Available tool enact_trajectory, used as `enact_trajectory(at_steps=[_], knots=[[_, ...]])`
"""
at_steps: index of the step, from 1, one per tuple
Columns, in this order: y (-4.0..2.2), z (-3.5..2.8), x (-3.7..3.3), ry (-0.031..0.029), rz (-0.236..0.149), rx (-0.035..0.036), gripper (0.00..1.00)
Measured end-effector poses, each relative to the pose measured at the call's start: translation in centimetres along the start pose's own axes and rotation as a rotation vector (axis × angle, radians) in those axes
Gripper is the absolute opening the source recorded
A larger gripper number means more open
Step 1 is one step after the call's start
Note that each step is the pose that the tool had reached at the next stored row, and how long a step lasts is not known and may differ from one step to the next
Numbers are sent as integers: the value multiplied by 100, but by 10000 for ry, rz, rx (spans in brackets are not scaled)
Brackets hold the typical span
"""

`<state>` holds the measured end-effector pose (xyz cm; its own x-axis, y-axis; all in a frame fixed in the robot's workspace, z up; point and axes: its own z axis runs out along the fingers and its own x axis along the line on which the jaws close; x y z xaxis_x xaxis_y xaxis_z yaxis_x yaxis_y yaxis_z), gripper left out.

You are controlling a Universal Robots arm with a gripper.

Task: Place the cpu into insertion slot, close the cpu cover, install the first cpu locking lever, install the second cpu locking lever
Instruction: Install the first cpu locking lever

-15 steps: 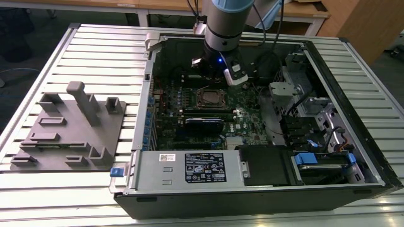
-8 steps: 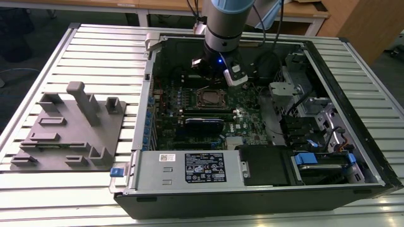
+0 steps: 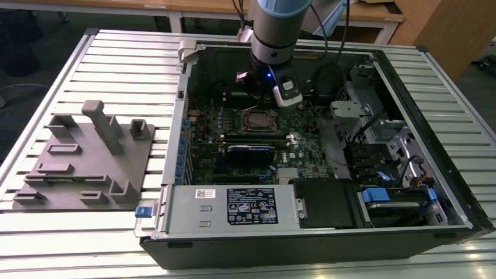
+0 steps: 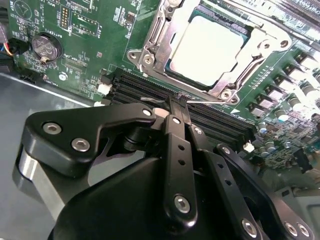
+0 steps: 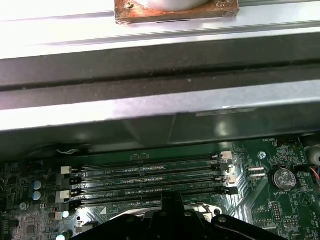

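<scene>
The cpu (image 4: 207, 47), a pale silver square, lies in the insertion slot (image 3: 261, 121) on the green motherboard. The cpu cover (image 4: 154, 37), a silvery frame with a window, is folded down flat around it. A thin wire locking lever (image 4: 210, 101) runs along the socket's edge beside the memory slots. In the second wrist view my gripper (image 4: 178, 100) is shut, with its black fingertips together right at that lever wire; I cannot tell whether they pinch it. In the first wrist view the gripper (image 5: 172, 199) stands just past the memory slots. The arm (image 3: 271, 46) reaches down into the case above the socket.
The open computer case (image 3: 434, 75) lies on a slatted metal table (image 3: 116, 58). Black memory slots (image 5: 150, 180) and a coin battery (image 5: 282, 177) sit close to the socket. A grey fixture block (image 3: 85, 157) rests at the exterior view's left. Drive bays (image 3: 387, 197) fill the case's right part.
</scene>
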<state>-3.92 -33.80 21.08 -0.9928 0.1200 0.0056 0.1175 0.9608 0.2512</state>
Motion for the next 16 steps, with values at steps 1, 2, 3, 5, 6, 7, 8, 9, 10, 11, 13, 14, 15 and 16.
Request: enact_trajectory(at_steps=[1, 2, 3, 5, 6, 7, 8, 9, 10, 11, 13, 14, 15, 16], knots=[[0, 1, 0, -33, 129, 2, 11], [-1, 3, 0, -74, 290, 2, 11], [-1, 4, 0, -104, 404, 1, 11], [-1, 5, 0, -108, 416, -1, 11], [-1, 5, 0, -109, 421, -1, 11], [-1, 5, 0, -122, 473, 0, 11], [-1, 7, 1, -157, 609, -1, 11], [-1, 9, 0, -194, 751, -1, 11], [1, 11, 1, -219, 843, -4, 11], [2, 12, 2, -228, 879, -5, 11], [4, 12, 8, -231, 888, -4, 11], [5, 12, 14, -231, 890, -4, 11], [5, 12, 21, -232, 894, -3, 11], [6, 12, 28, -235, 900, -4, 11]])
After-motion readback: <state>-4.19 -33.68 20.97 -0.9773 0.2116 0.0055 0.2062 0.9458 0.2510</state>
